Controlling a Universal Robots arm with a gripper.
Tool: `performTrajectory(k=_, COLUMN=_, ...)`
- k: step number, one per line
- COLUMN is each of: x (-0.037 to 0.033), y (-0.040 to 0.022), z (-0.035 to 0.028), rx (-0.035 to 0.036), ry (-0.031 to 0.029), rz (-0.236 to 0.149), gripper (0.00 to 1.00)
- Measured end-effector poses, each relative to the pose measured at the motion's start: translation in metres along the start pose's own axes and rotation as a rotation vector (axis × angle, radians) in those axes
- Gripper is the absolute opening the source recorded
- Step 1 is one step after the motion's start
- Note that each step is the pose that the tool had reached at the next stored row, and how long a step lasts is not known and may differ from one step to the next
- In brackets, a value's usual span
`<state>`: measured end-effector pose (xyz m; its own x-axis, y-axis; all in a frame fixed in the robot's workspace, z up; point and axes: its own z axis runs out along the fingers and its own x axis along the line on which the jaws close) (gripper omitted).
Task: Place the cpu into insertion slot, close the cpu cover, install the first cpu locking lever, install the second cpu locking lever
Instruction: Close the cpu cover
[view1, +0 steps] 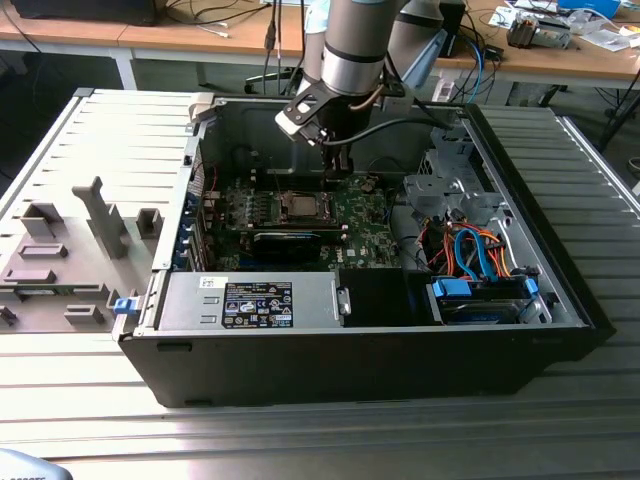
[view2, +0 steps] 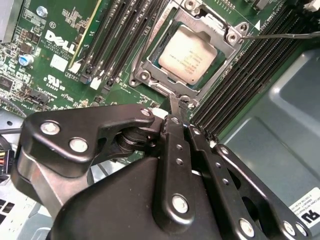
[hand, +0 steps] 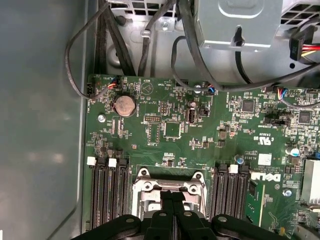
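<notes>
At the exterior view's left edge of the ribbed bench (view1: 330, 440): a grey fixture tray (view1: 60, 260), well apart from the work. Next, toward the bench's middle, an open computer case (view1: 300, 370) lying on its side, green motherboard (view1: 365, 225) flat on its floor.

Near the motherboard's middle, the cpu (view2: 187, 54): already seated in the insertion slot (view2: 161, 64), lying flat, dull metal top up. No long axis to speak of (a square chip), edges squared to the slot and parallel to the black memory slots (view2: 250, 80) on either side. Over it, the cpu cover (view2: 218, 66), apparently down, framing the chip through its window. So, by the look of it, first two steps done.

Levers less certain. One thin locking lever (view2: 280, 36) reaching out from a corner of the cover across the memory slots, long axis pointing away from the slot, judged not yet latched. The other hard to make out.

Just beside the cover's edge, the tool (view2: 177, 106), hanging from the arm above the board, tips drawn together with no gap between them, holding nothing.

Farthest toward the exterior view's right inside the case, a drive cage (view1: 450, 185) and orange and blue cables (view1: 470, 248).
</notes>
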<state>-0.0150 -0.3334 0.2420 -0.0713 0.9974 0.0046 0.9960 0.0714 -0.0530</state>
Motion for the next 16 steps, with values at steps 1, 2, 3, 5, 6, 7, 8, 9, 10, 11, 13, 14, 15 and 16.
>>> performTrajectory(k=1, x=0.0, y=-0.0003, z=0.0005, rx=0.0001, ry=-0.0001, rz=0.0, gripper=0.11)
performTrajectory(k=2, x=0.0, y=-0.0007, z=0.0007, rx=0.0002, ry=-0.0002, rz=0.0, gripper=0.11)
performTrajectory(k=3, x=0.0, y=-0.001, z=0.001, rx=0.0001, ry=-0.0002, rz=0.0, gripper=0.11)
performTrajectory(k=5, x=0.0001, y=-0.0013, z=0.0014, rx=0.0001, ry=-0.0002, rz=0.0, gripper=0.11)
performTrajectory(k=6, x=0.0001, y=-0.0014, z=0.0016, rx=0.0, ry=-0.0001, rz=0.0, gripper=0.11)
performTrajectory(k=7, x=0.0001, y=-0.0016, z=0.0018, rx=0.0, ry=-0.0001, rz=0.0, gripper=0.11)
performTrajectory(k=8, x=0.0001, y=-0.0018, z=0.0019, rx=0.0, ry=-0.0001, rz=0.0, gripper=0.11)
performTrajectory(k=9, x=0.0001, y=-0.002, z=0.0021, rx=0.0, ry=-0.0001, rz=0.0, gripper=0.11)
performTrajectory(k=10, x=0.0002, y=-0.0022, z=0.0025, rx=0.0, ry=0.0, rz=0.0, gripper=0.11)
performTrajectory(k=11, x=0.0002, y=-0.0023, z=0.0026, rx=0.0, ry=-0.0001, rz=0.0, gripper=0.11)
performTrajectory(k=13, x=0.0002, y=-0.0026, z=0.003, rx=0.0, ry=-0.0001, rz=0.0, gripper=0.11)
performTrajectory(k=14, x=0.0002, y=-0.0027, z=0.0032, rx=0.0, ry=0.0, rz=0.0, gripper=0.11)
performTrajectory(k=15, x=0.0002, y=-0.0028, z=0.0033, rx=0.0, ry=-0.0001, rz=0.0, gripper=0.11)
performTrajectory(k=16, x=0.0002, y=-0.003, z=0.0035, rx=0.0001, ry=-0.0001, rz=0.0, gripper=0.11)
